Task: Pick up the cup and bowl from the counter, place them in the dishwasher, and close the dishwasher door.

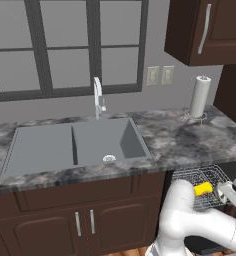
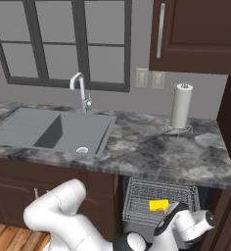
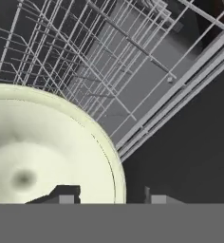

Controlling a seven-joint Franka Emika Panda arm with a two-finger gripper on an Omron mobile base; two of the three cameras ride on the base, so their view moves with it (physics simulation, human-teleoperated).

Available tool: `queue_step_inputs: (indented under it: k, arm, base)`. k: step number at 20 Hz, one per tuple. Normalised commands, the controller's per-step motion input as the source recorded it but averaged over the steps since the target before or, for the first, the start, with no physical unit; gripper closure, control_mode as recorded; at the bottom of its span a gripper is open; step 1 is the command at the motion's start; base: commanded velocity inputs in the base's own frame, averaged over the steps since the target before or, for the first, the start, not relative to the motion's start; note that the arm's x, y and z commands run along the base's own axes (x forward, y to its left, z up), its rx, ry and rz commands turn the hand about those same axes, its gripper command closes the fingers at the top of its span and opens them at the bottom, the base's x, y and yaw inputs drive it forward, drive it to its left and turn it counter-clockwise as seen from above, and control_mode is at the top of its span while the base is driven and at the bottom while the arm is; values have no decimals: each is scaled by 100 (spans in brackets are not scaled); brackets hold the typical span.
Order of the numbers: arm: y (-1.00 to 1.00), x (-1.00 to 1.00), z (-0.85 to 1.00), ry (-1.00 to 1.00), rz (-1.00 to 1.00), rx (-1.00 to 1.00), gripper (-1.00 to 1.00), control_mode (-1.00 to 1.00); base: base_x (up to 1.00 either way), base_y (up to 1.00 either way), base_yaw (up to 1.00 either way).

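In the hand view the bowl takes up the 7–9 o'clock part of the picture, its pale rim curving just over the wire rack, whose outer rail runs diagonally from 6 toward 2 o'clock; beyond that rail, at 4 o'clock, lies open dark space. The tool shows two dark tips at 6 o'clock, one in front of the bowl's inside, one outside its rim, so the rim sits between them; the jaws stand partly apart, and whether they grip the rim I cannot tell. From the right base view the cup lies in the pulled-out rack of the dishwasher below the tabletop, just at 10 o'clock of the robot's wrist, which hides the rack's near corner and the bowl. In the left base view the arm covers the rack's near side, and the picture's right edge cuts off the wrist. The paper-towel roll stands well apart, near the back wall.
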Motion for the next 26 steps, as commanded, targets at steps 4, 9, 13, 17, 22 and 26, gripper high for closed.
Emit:
queue_step_inputs:
  k: [4, 9, 13, 17, 22, 26]
  arm:
    - [-28, 17, -4, 0, 0, -1, -100, -100]
    - [-39, 55, 0, 0, 0, -4, -100, -100]
    - [-32, 59, 0, 0, 0, 0, -100, -100]
    - [-23, 16, 0, 0, 0, 0, -100, -100]
    - [-15, -24, 0, 0, 0, 0, -100, -100]
    - [-10, -49, 0, -1, 0, 0, -100, -100]
  base:
    - [0, 0, 0]
    - [0, 0, 0]
    - [0, 0, 0]
    - [0, 0, 0]
    - [0, 0, 0]
    - [0, 0, 0]
